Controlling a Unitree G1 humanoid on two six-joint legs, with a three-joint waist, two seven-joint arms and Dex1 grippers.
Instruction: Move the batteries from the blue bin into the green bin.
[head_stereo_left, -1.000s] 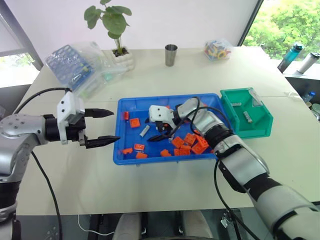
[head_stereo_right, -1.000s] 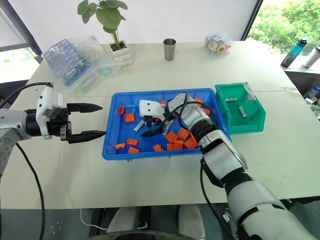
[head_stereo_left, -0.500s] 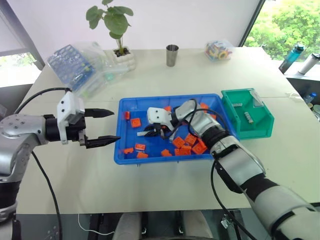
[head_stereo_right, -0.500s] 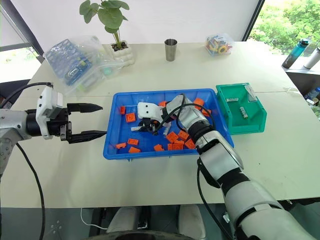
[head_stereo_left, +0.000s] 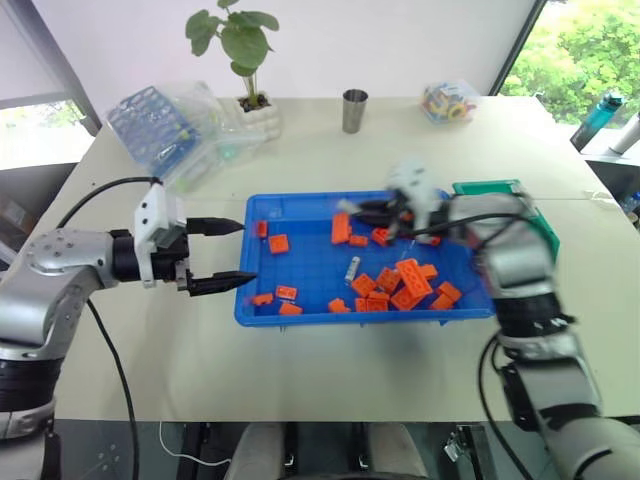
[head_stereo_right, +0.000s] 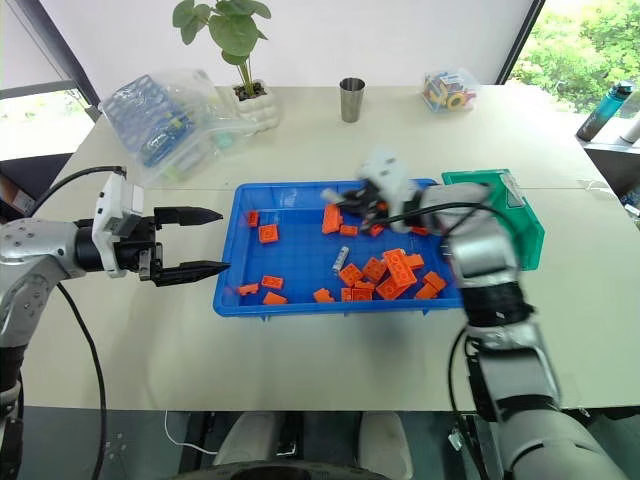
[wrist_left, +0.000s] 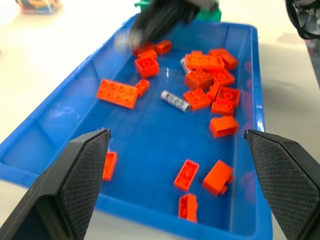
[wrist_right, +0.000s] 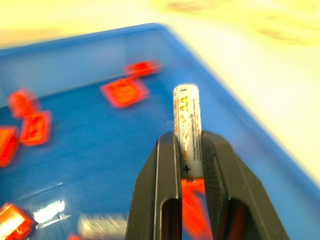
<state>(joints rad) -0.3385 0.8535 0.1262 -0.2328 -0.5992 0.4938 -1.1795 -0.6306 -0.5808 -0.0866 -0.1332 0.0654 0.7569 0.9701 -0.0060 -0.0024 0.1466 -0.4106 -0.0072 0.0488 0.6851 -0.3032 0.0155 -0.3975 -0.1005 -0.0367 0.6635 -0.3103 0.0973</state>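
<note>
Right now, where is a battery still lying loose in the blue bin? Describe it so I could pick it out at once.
Start at the blue bin in the middle of the table. Near its centre, just left of the big heap of orange bricks, lies one battery flat on the floor. It is a slim silver cylinder among blocky orange pieces, and it lies free, unlike the battery clamped in the right tool.

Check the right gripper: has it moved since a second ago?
Yes. The right gripper, shut on a battery, has lifted from mid blue bin toward the green bin.
</note>
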